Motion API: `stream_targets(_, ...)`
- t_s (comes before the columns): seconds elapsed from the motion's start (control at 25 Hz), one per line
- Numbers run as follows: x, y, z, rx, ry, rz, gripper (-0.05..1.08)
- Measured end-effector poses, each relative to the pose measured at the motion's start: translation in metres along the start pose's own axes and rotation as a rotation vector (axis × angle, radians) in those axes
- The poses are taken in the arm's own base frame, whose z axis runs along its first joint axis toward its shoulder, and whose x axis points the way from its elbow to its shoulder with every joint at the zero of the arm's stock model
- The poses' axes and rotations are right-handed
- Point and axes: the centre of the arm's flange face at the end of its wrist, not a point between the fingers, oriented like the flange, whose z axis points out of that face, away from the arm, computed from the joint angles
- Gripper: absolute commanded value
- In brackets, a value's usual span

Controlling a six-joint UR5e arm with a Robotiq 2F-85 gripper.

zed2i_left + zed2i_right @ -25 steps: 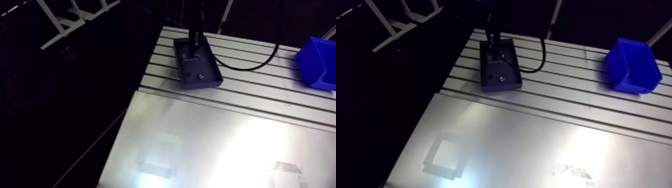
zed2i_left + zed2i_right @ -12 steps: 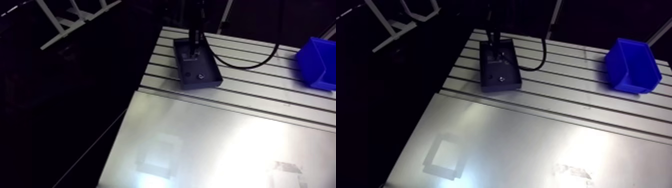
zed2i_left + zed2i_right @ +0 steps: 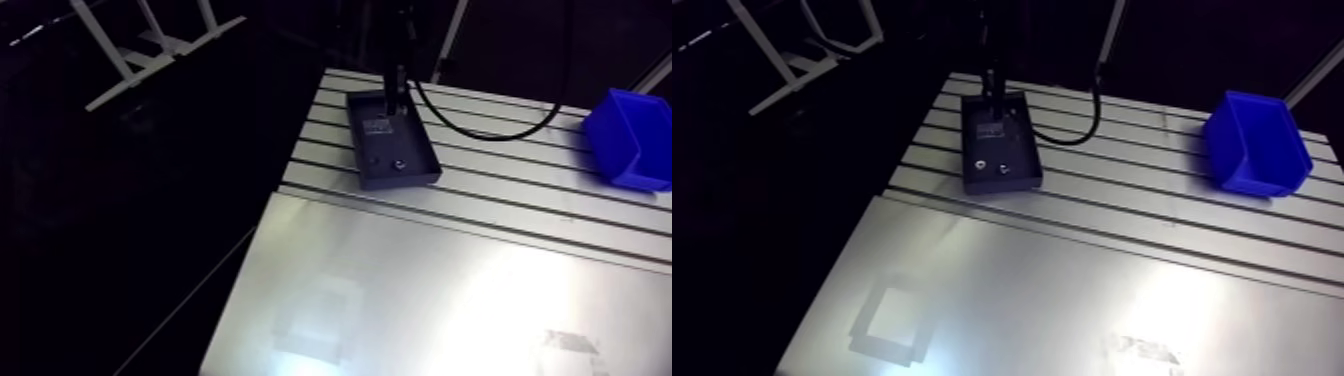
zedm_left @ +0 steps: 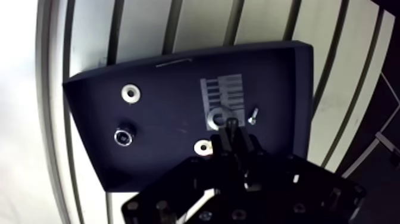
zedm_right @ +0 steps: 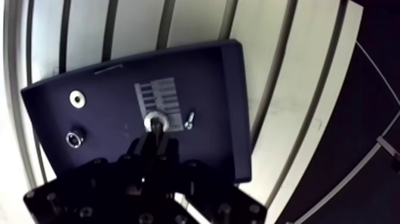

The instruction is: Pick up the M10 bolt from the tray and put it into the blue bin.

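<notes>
Hovering over tray point(image 4: 161, 77), gripper point(image 4: 229, 126) pressed together, washer point(image 4: 210, 117), small screw point(image 4: 253, 114) just beside

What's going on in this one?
A robot arm's gripper hangs over a dark tray on the slotted table. Small hardware lies in the tray: washers, a small screw and a round dark piece that may be the bolt's head. Whether anything is gripped cannot be told. The blue bin stands apart from the tray on the same table.
</notes>
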Motion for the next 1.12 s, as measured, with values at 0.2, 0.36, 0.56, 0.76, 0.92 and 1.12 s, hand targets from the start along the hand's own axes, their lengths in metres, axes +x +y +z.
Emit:
stream_targets(0.2, -0.001, -0.007, -0.027, 0.005, -0.005, 0.004, 1.03)
stream_targets(0.36, -0.006, -0.011, -0.051, 0.001, -0.006, 0.05, 1.04)
stream_targets(0.56, -0.024, -0.013, -0.091, 0.009, -0.006, 0.187, 1.04)
stream_targets(0.76, -0.056, -0.015, -0.121, 0.004, -0.004, 0.282, 1.04)
stream_targets(0.92, -0.088, -0.019, -0.137, -0.002, -0.001, 0.327, 1.04)
stream_targets(1.12, -0.133, -0.024, -0.15, -0.004, 0.001, 0.348, 1.04)
